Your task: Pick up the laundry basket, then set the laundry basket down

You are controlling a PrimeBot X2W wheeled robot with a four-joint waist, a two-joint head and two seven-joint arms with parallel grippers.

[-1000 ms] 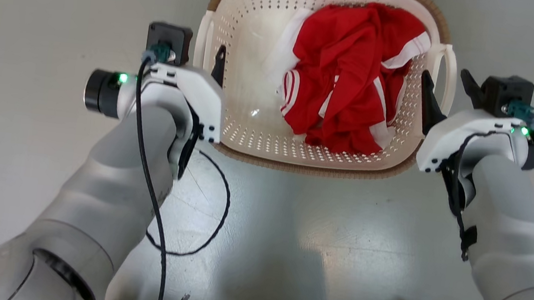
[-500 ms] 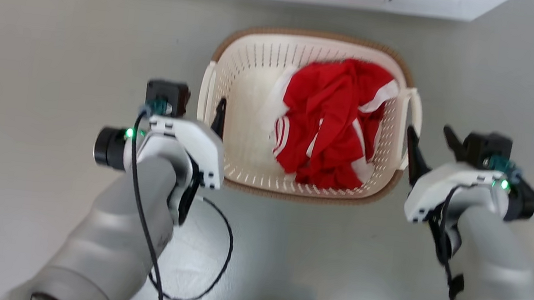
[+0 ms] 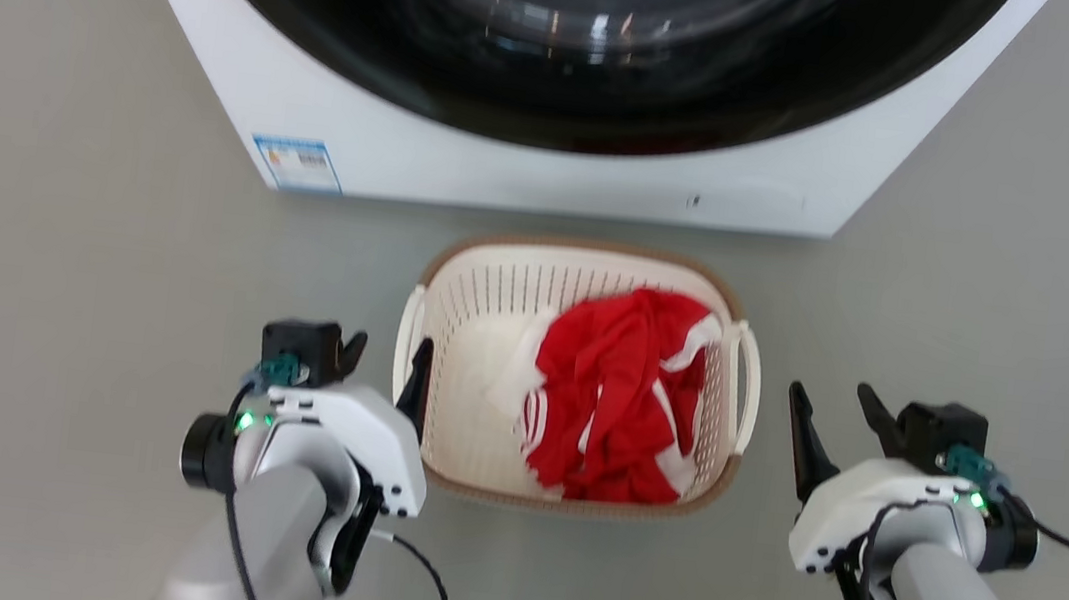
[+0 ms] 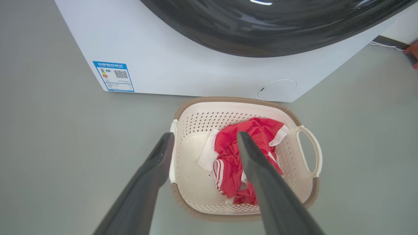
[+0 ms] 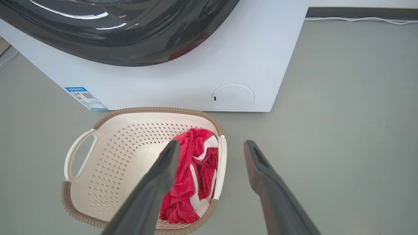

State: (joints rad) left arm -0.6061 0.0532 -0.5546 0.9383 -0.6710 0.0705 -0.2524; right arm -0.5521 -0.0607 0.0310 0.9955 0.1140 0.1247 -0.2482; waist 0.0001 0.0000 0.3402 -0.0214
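Head view: the laundry basket (image 3: 478, 354) sits on the floor (image 3: 43, 284) just before the washing machine (image 3: 548, 181), with a red garment (image 3: 604, 399) inside. The left gripper (image 3: 383, 363) is open, its inner finger at the basket's left handle. The right gripper (image 3: 828, 399) is open and empty, just beside the right handle.

Left wrist view: the spread fingers straddle the basket's left side.

Right wrist view: one spread finger is over the basket, the other over the floor.

**Camera back, right gripper (image 3: 828, 389) clear**

Our head camera has drawn back, and we now see the washing machine (image 3: 528, 179) beyond the laundry basket (image 3: 495, 296). The right gripper, earlier astride the right handle (image 3: 748, 385), sits apart from it.
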